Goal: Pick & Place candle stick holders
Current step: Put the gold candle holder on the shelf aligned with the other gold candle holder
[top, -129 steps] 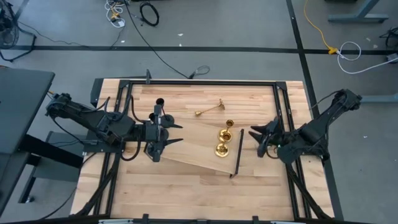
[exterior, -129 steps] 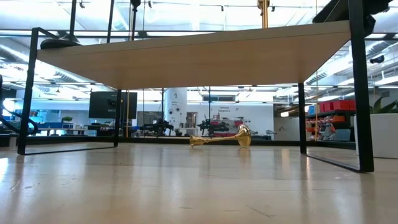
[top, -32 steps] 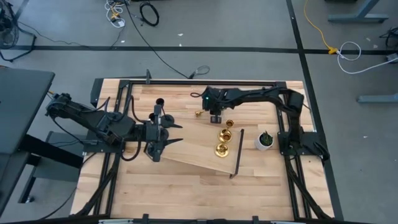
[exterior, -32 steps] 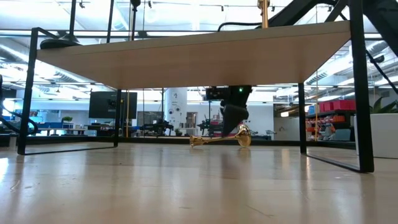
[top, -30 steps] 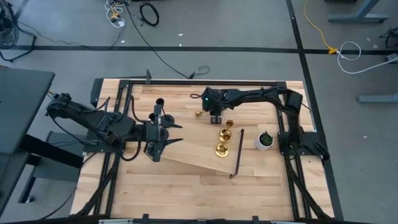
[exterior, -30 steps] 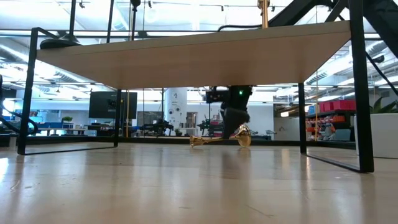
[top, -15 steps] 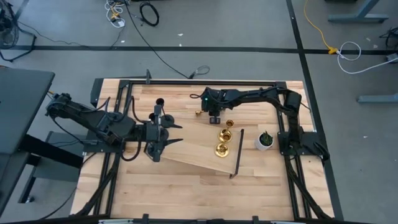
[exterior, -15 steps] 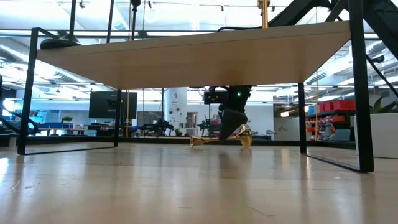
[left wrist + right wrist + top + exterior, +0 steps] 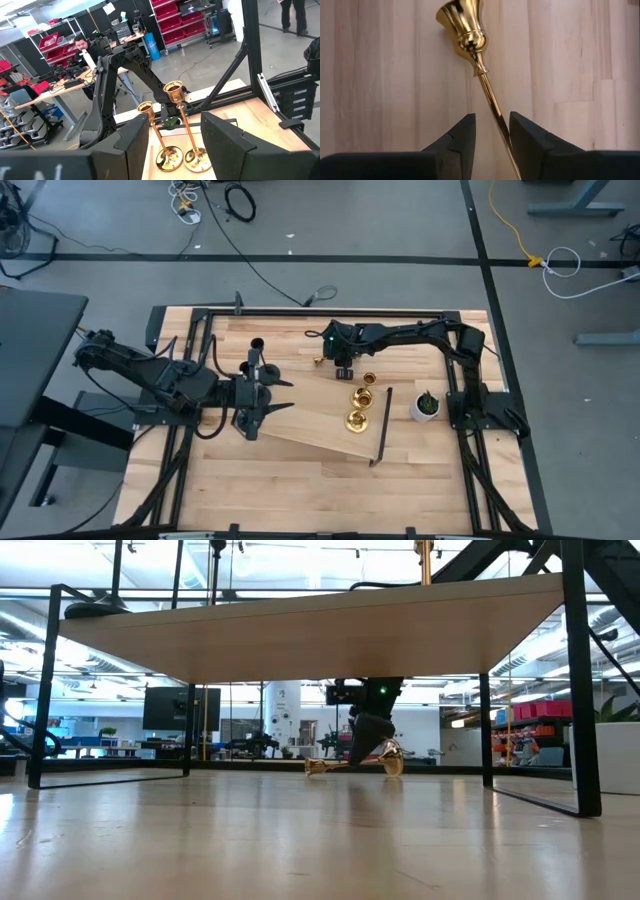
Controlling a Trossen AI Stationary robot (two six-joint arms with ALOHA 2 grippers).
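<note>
Surface: pale wooden butcher-block table [image 9: 300,490] inside a black frame, on a grey floor with cables; an open workshop with red bins and a person at a desk shows behind.
Left arm: waits over the table's left edge, left gripper [image 9: 285,395] pointing toward the middle with its fingers apart and nothing between them.
Raised board: light wooden shelf board [image 9: 310,425] on thin black legs, lying near the middle of the table.
Lying candlestick: slim shiny gold candlestick holder [image 9: 322,361] on its side near the table's far edge, cup end toward the left.
Right gripper: right gripper [image 9: 492,131] reaches in from the right edge and is still open around the thin stem of this lying candlestick, one finger on each side.
Standing candlesticks: two upright gold candlestick holders [image 9: 358,398] in a row on the board, right of centre.
Plant: small white pot with a green plant [image 9: 426,406] near the table's right edge.
</note>
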